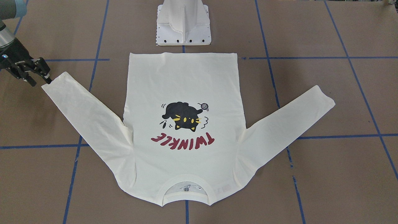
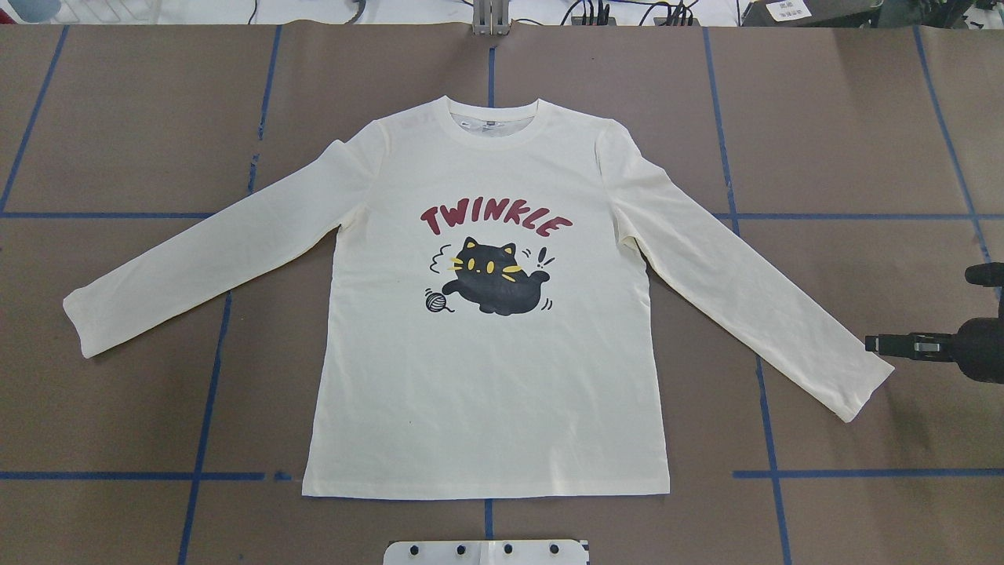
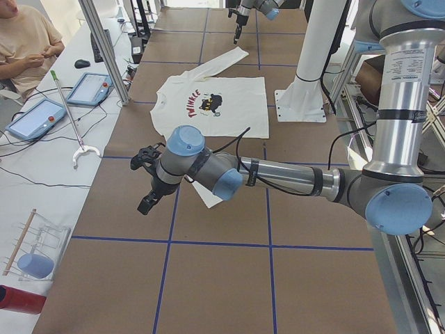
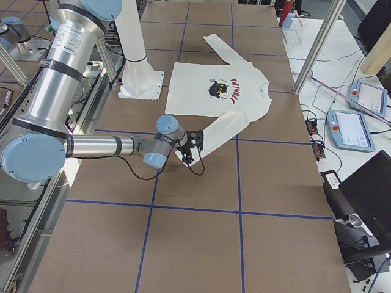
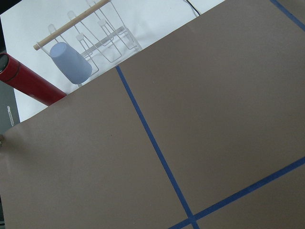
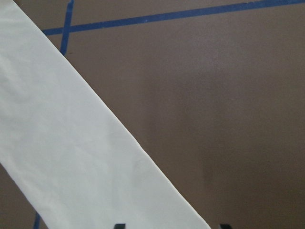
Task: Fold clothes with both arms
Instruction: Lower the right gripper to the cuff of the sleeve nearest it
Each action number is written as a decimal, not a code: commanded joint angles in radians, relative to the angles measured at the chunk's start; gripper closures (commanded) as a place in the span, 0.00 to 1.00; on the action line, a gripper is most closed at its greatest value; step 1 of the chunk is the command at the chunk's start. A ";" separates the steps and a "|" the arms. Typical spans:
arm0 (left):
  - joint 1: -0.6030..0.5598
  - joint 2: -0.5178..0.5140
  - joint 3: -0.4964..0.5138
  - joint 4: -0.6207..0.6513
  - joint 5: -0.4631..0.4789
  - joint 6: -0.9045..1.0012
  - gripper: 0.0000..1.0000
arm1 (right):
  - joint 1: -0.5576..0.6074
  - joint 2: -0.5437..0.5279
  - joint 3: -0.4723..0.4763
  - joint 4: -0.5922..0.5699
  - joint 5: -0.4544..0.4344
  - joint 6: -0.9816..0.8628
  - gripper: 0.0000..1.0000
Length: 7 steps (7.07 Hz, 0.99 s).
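My cream T-shirt (image 2: 486, 392) lies flat on the table (image 2: 118, 118), cat print (image 2: 494, 278) up. My right gripper (image 1: 41, 81) sits spread beside one cuff (image 1: 53, 85); my left gripper (image 3: 144, 186) is high above the table, whether spread or not, I cannot tell.

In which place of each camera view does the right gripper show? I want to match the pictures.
Front-facing: right gripper at the left edge, beside a sleeve cuff.
Overhead: gripper at the right edge, mid-height.
Exterior left: gripper far, top centre.
Exterior right: gripper near centre.
Left wrist: not in it.
Right wrist: only fingertips, bottom edge.
Landmark: that T-shirt cuff.
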 commanded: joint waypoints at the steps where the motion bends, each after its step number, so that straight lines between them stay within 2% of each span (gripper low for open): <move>1: 0.000 0.000 0.002 -0.001 0.000 0.002 0.00 | -0.009 -0.001 -0.077 0.037 -0.005 0.003 0.31; 7: 0.000 0.003 0.002 -0.001 -0.001 0.003 0.00 | -0.055 0.002 -0.085 0.038 -0.012 0.010 0.33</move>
